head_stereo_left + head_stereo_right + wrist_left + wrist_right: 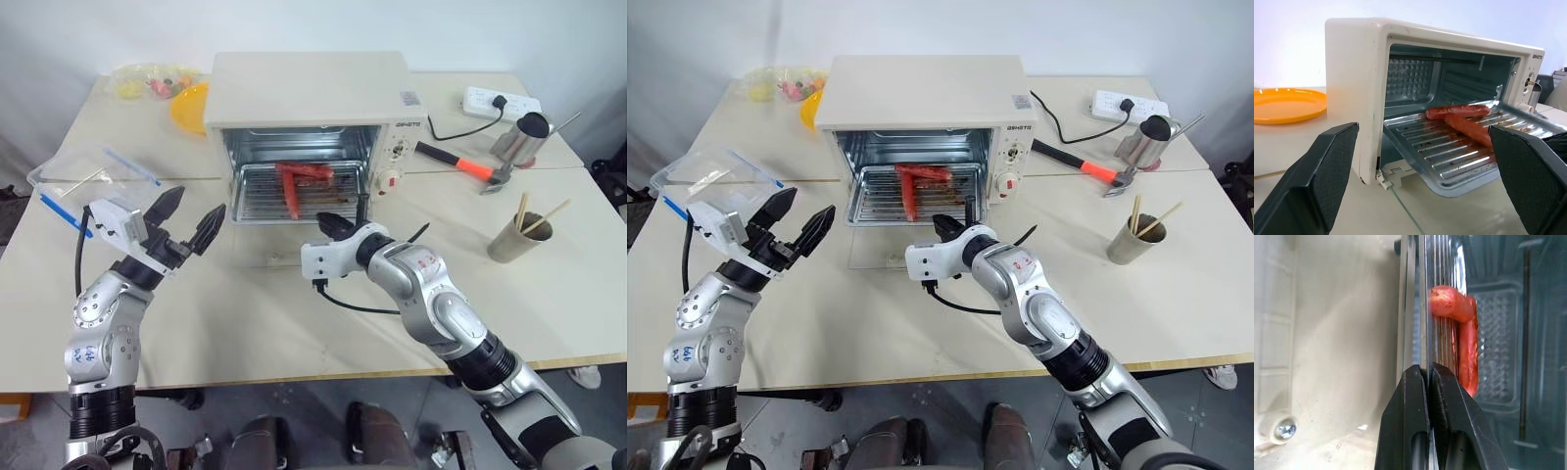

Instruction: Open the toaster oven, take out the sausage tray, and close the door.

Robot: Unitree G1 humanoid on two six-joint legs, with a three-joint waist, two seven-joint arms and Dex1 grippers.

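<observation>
Where hammer (458, 163) lies, oven-side (309, 98) cup (514, 238) nearby.

Bright, even light; soft shadows

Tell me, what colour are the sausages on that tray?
Red sausages, clearest in the left wrist view.

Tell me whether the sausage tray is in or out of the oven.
Partly out: the ridged silver metal tray sticks past the cream-white toaster oven's opening.
</observation>
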